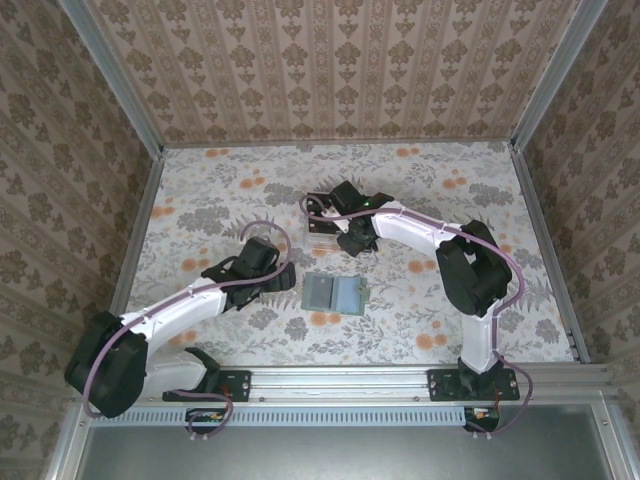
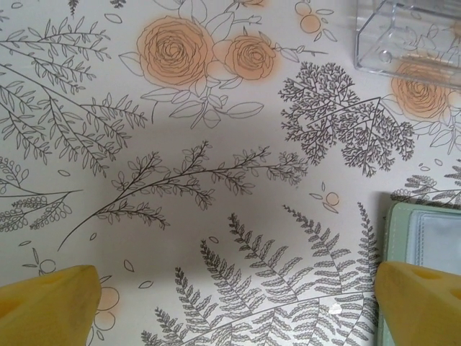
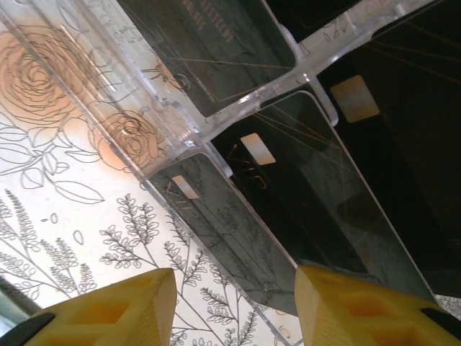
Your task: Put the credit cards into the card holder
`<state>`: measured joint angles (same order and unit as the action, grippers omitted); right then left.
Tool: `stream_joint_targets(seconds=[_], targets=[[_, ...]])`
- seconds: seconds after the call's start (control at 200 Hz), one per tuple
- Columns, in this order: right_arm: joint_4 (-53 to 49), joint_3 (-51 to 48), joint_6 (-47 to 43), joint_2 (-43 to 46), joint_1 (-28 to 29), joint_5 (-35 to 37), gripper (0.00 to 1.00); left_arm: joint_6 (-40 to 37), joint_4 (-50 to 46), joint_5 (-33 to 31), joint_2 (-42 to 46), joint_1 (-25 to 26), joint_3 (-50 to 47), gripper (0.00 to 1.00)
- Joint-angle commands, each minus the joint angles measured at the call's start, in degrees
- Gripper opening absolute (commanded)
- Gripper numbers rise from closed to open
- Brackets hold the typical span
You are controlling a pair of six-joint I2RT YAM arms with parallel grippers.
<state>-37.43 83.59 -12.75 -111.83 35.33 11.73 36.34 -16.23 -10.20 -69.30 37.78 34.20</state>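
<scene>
Hanging the right gripper low over the near corner of a clear tiered rack, with yellow fingers standing partly apart and clamping nothing; touching the lowest card or not, cannot tell. Finding the credit cards sitting in the rack's steps, black with pale chip patches, with clear plastic dividers standing between their rows. Holding the left gripper just above bare cloth, spread wide and gripping nothing, its right-hand finger covering a corner of the card holder in the wrist view. Seeing that sage-green pouch lying flat on the table between the two grippers, nearer the arm bases than the rack and close to it. Working on a tablecloth printed with orange roses and grey ferns, inside a booth of beige damask wallpaper, with an aluminium rail running along the near edge.
</scene>
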Motion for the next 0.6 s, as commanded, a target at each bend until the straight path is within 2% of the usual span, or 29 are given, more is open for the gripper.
stream_joint_targets(seconds=[0.0,0.255,0.595], targets=[[1.2,1.7,-1.6,-1.0,0.3,3.4,0.47,-0.9,0.7,0.7,-0.7,-0.5,1.8,1.0],[3.1,1.3,-2.2,-0.4,0.3,4.8,0.47,-0.7,1.0,1.0,-1.2,-0.5,1.7,1.0],[2.2,2.6,-3.3,-4.0,0.3,4.3,0.47,-0.5,1.1,1.0,-1.2,-0.5,1.6,1.0]])
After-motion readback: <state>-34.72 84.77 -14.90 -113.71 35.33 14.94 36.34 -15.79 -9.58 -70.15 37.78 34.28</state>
